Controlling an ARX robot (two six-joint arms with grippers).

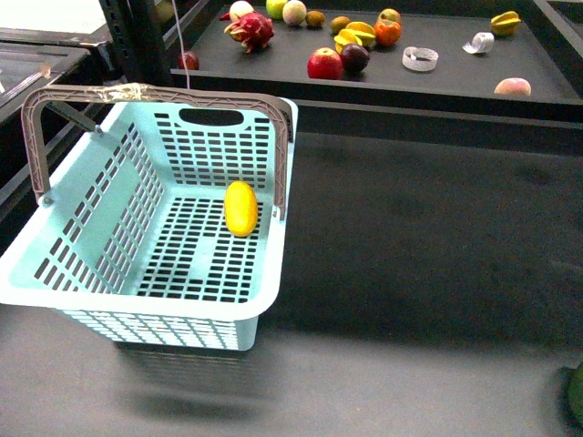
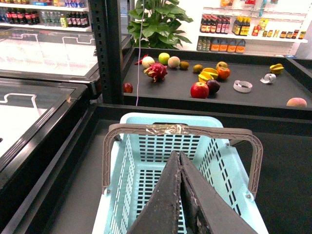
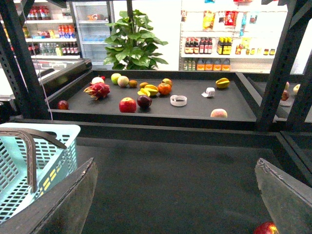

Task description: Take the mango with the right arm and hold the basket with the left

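The pale aqua basket (image 1: pixel 264 300) stands on the dark table at the left with both ribbed handles (image 1: pixel 155 92) raised. The yellow-orange mango (image 1: pixel 240 208) lies on the basket floor near the right wall. Neither arm shows in the front view. In the left wrist view my left gripper (image 2: pixel 179 154) is shut with nothing between its fingers. It hovers in front of the basket (image 2: pixel 146 122), short of the near handle (image 2: pixel 170 129), and hides the mango. My right gripper (image 3: pixel 175 162) is open and empty over bare table, to the right of the basket (image 3: pixel 53 131).
A raised black tray (image 1: pixel 455 86) at the back holds several fruits, among them a red apple (image 1: pixel 324 64), a dragon fruit (image 1: pixel 252 29) and a star fruit (image 1: pixel 506 21). A red fruit (image 3: pixel 265 228) lies by my right finger. A black rack post (image 2: pixel 109 48) and glass freezer lids (image 2: pixel 29 102) stand to the left.
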